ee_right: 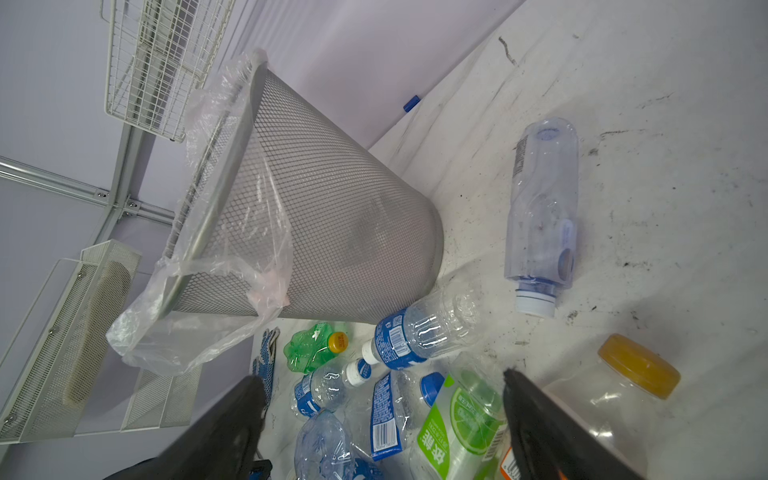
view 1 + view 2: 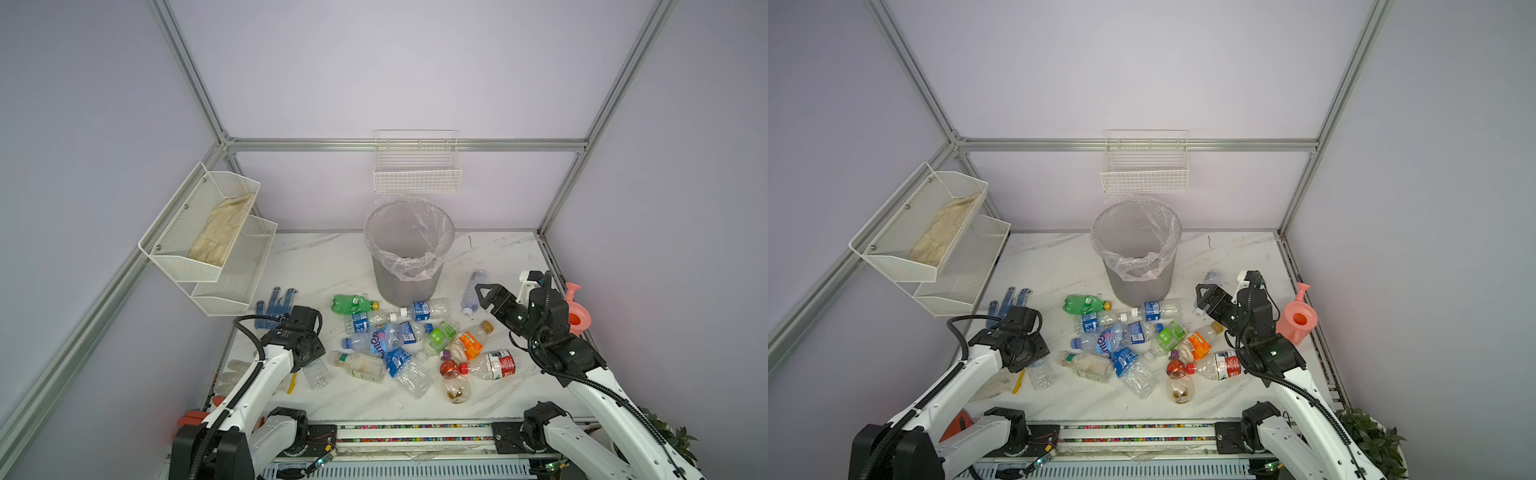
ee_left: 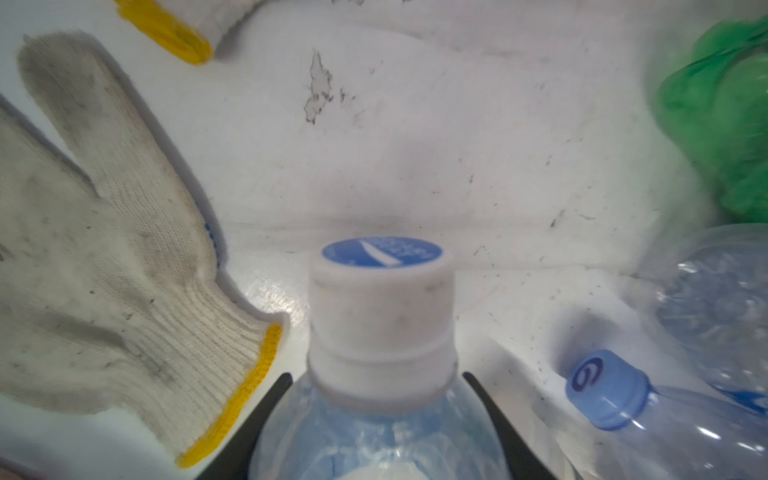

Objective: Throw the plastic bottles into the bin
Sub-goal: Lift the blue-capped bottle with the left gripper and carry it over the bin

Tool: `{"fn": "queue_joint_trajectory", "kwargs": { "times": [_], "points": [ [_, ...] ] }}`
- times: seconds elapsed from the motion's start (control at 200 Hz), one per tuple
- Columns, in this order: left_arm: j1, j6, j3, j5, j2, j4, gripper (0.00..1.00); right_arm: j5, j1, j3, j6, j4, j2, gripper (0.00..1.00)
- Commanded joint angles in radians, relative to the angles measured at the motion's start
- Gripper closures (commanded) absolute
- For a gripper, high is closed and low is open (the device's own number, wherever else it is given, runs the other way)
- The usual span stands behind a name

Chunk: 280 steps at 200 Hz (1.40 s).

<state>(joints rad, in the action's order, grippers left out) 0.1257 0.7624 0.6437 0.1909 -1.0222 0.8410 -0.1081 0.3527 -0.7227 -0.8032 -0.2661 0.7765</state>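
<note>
Several plastic bottles lie in a heap in both top views, among them a green one [image 2: 353, 304] [image 2: 1086, 303] [image 1: 309, 347], an orange-labelled one [image 2: 469, 343] and a red-labelled one [image 2: 496, 365]. Behind them stands the bin [image 2: 405, 286] [image 2: 1138, 286] [image 1: 332, 199], grey mesh with a clear bag. My left gripper [image 3: 377, 376] points down at the heap's left edge, shut on the shoulders of a clear white-capped bottle [image 2: 316, 374] [image 3: 380, 307]. My right gripper [image 2: 484, 295] [image 2: 1202, 297] [image 1: 382, 378] hangs open and holds nothing, beside a lone clear bottle [image 2: 471, 293] [image 1: 542, 208] right of the bin.
A pink watering can [image 2: 577, 311] [image 2: 1298, 318] stands behind the right arm. White mesh shelves [image 2: 208, 237] holding a tan cloth hang on the left wall, a wire basket [image 2: 417, 170] above the bin. A blue dotted glove [image 2: 276, 305] and a white work glove [image 3: 104, 249] lie near the left gripper.
</note>
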Motion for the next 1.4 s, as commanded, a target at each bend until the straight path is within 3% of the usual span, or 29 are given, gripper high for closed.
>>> {"fn": "queue_joint_trajectory", "kwargs": {
  "times": [0.0,0.29,0.525,0.845,1.395],
  "points": [
    [0.008,-0.029,0.144,0.009,0.064,0.055,0.59,0.021,0.004,-0.035,-0.008,-0.033,-0.014,0.08],
    [0.017,-0.058,0.422,-0.059,0.149,0.067,0.60,-0.012,0.005,-0.031,-0.009,-0.039,-0.028,0.09],
    [0.025,-0.092,0.737,-0.119,0.122,0.060,0.60,-0.027,0.004,-0.038,-0.003,-0.068,-0.058,0.09],
    [0.028,-0.129,1.027,-0.222,0.071,-0.011,0.61,-0.025,0.005,-0.053,-0.017,-0.114,-0.081,0.09],
    [0.041,-0.154,1.304,-0.273,-0.121,-0.077,0.61,0.008,0.004,-0.131,0.004,-0.208,-0.105,0.09]
  ]
}}
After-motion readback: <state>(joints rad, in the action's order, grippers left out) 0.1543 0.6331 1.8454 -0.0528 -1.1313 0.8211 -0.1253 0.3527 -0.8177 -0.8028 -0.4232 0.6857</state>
